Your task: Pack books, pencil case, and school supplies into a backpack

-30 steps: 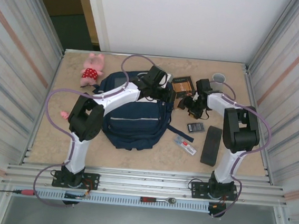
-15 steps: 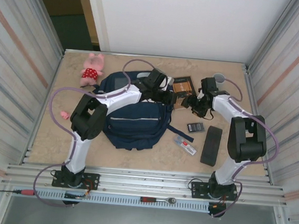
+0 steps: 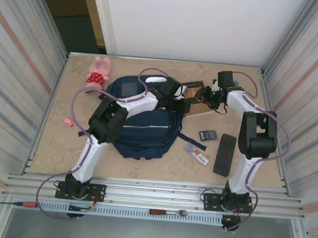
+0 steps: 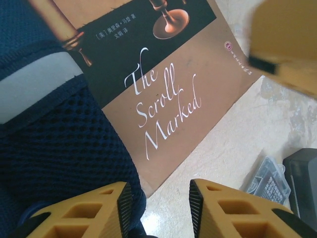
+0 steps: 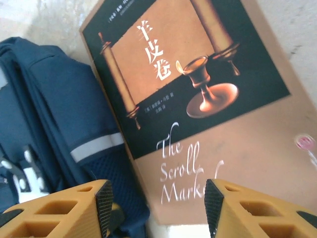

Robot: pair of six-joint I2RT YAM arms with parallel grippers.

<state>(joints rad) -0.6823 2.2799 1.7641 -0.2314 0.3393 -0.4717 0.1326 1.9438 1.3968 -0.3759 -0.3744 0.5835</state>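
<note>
Dark brown book lies cover up on the tabletop, one edge against the navy backpack; left jaws and right jaws both stand spread over it, gripping nothing.

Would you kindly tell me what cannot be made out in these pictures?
Top external: left gripper and right gripper cover part of the book; contact cannot be told.
Left wrist: the left gripper hides part of the clear pack; its print is too small.
Right wrist: the left edge cuts off the backpack; open or zipped, unclear.
</note>
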